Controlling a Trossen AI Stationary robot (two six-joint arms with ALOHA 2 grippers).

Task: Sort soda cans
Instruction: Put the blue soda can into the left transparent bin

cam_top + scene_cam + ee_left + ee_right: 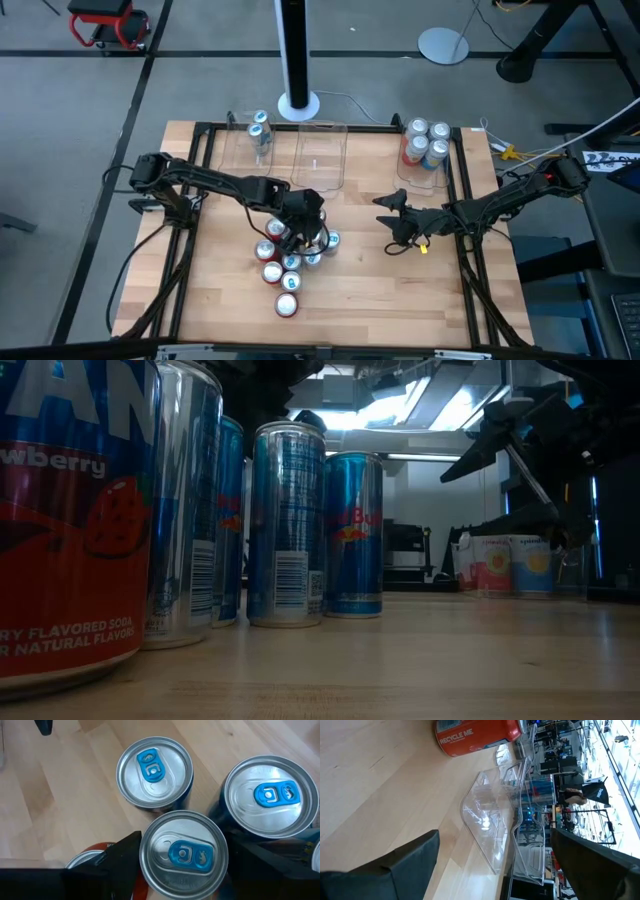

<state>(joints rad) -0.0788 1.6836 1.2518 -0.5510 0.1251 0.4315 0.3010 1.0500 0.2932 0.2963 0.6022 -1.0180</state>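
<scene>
Three blue-tabbed cans (183, 855) crowd the left pincer (180, 870), its fingers closed around one; right pincer (392, 213) hangs open near four binned cans (427, 142).

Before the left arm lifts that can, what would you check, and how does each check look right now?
1. Left gripper around one can, a finger on each side: ok.
2. Fingers closed on that can: ok; they sit against its sides.
3. Neighbour cans clear of the fingers: not ok; one can crowds the finger beside it.
4. Right gripper out of the way, above bare table away from the cluster: ok.
5. Room in the bins: the middle bin looks empty, ok; the right bin already holds several cans.
6. Which bin suits this can: cannot tell.
</scene>
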